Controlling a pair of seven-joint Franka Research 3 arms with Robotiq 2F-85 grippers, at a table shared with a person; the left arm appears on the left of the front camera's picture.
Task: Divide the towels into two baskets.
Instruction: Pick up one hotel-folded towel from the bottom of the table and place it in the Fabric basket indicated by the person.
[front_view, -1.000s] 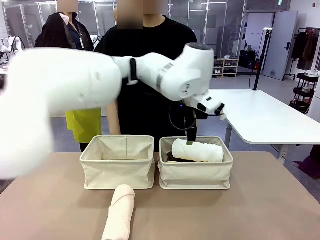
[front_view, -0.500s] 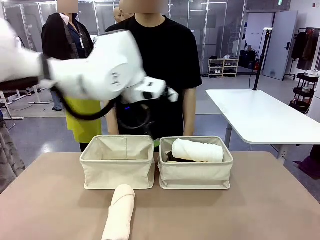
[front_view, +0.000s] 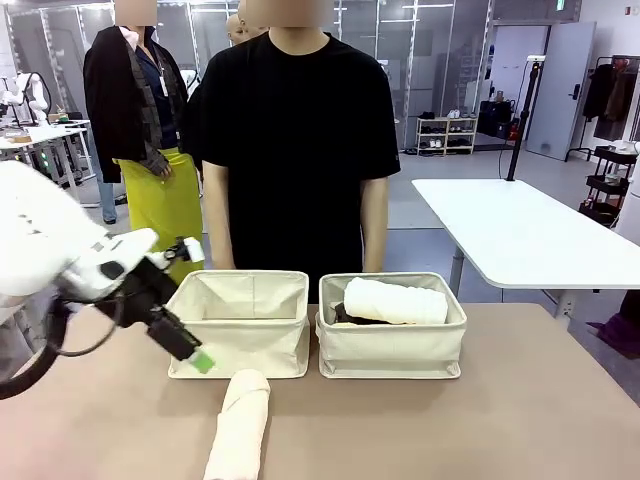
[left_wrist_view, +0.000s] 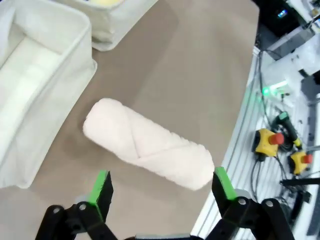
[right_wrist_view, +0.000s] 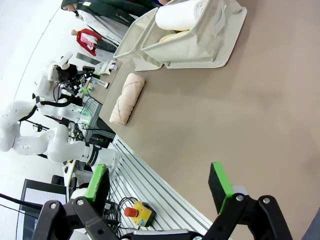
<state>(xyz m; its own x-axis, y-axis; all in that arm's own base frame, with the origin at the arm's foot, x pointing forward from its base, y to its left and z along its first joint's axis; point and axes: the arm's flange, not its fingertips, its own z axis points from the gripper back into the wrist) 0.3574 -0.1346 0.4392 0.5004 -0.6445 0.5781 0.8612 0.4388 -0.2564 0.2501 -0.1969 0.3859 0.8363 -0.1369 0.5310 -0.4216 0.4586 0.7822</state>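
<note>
A cream towel (front_view: 240, 425) lies rolled on the table in front of the two baskets. My left gripper (front_view: 196, 356) hangs open just left of the left basket (front_view: 240, 345), above and to the left of that roll. From the left wrist, the cream towel (left_wrist_view: 147, 145) lies beyond the open left gripper (left_wrist_view: 162, 187), untouched. The right basket (front_view: 392, 350) holds a white towel (front_view: 396, 301) on top of a dark one (front_view: 340, 315). My right gripper (right_wrist_view: 159, 185) is open and empty over the table's near edge, far from the cream towel (right_wrist_view: 127, 97) and the baskets (right_wrist_view: 190, 45).
A person in black stands right behind the baskets, another in a yellow apron farther left. A white table (front_view: 520, 230) stands at the back right. Emergency-stop boxes (left_wrist_view: 272, 142) and cables lie beyond the table's edge.
My left arm has swung from above the right basket across to the left and come down beside the left basket. The white towel stays in the right basket.
</note>
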